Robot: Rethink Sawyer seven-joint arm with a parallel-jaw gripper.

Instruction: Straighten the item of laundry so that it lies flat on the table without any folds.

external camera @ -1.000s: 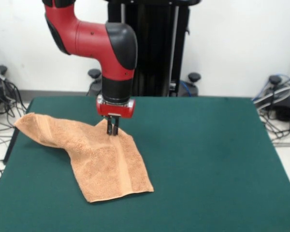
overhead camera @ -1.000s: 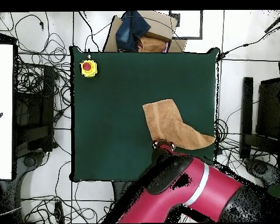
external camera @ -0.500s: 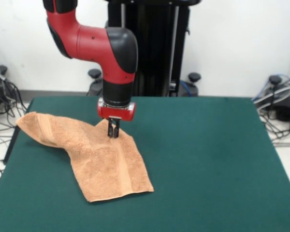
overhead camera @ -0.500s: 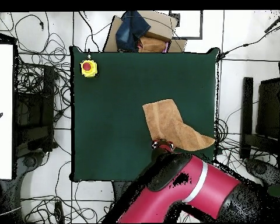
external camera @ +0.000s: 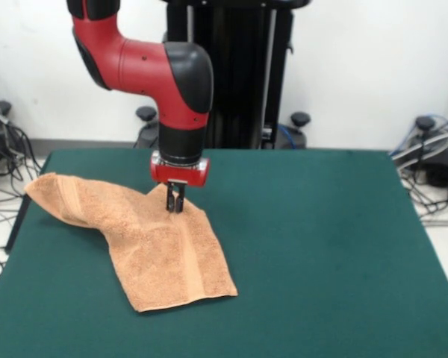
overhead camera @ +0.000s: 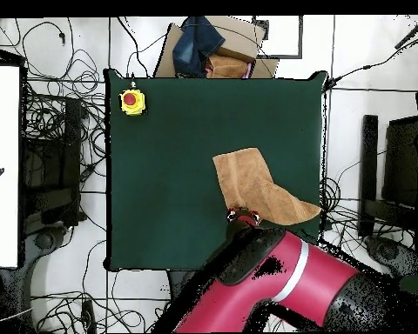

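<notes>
Large green table [external camera: 321, 246] filling most of the front view. Orange towel [external camera: 145, 239] spread over its left half, running from the left edge down toward lower centre, bent in the middle, one end folded or bunched near the left edge. Red arm [external camera: 149, 67] descending from upper left. Gripper [external camera: 174, 201] at the towel's upper edge near the bend, fingers drawn close together, seemingly pinching a bit of cloth there, though hard to confirm.

Possible trouble: a thin pinch slipping free under a pull, leaving the bend as is. Dragging on the felt-like top likely to bunch the cloth into new wrinkles. A pull toward the left edge liable to send the corner already at the rim off the table.

Only in the overhead view: a yellow box with a red button [overhead camera: 132, 102] at upper left of the table [overhead camera: 178, 156], and the towel [overhead camera: 256, 187] close to the right edge. Gripper's body visible there at the arm's end; only in the front view, the fingers.
</notes>
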